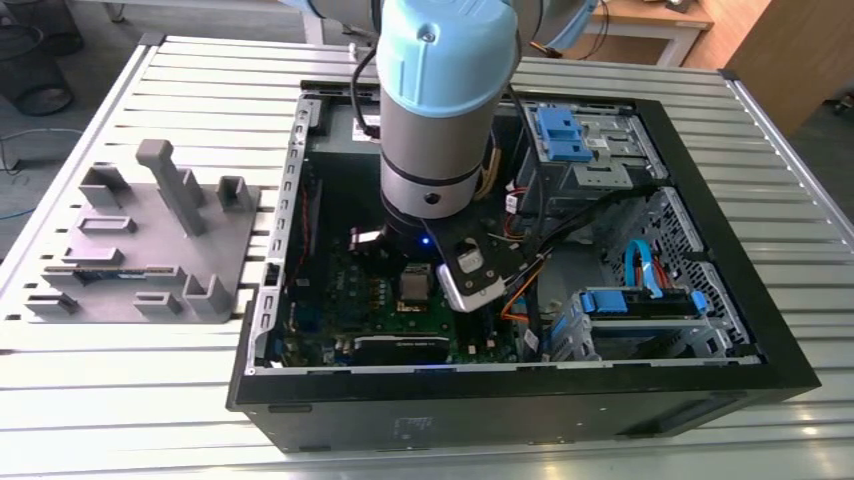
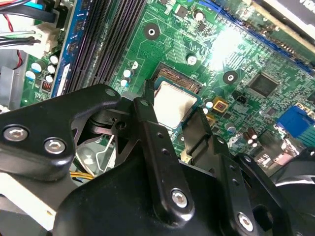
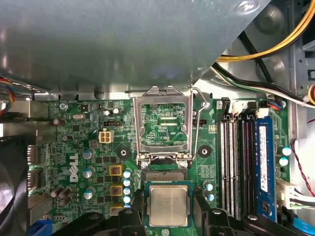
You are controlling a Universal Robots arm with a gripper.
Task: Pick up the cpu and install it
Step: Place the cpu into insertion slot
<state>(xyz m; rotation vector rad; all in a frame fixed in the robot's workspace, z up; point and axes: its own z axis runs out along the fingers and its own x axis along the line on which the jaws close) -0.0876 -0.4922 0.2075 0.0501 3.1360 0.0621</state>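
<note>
the end effector [image 2: 172, 110] is clenched on the cpu [image 3: 168, 205], with one finger on each of two opposite edges. it holds the chip just over the socket [image 3: 167, 176]. gold contacts show past one edge of the chip, so i judge it is not seated yet. to do this step well, the chip should be kept flat and its sides parallel to the socket frame, and lowered straight and gently, because the contacts bend easily. the lid [image 3: 165, 123] stands open on the side of the socket away from the fingers, so it leaves the way free. the memory slots [image 3: 236, 162] run near one side of the socket and small capacitors [image 3: 127, 184] stand close on the other side, so there is little room sideways.
</note>
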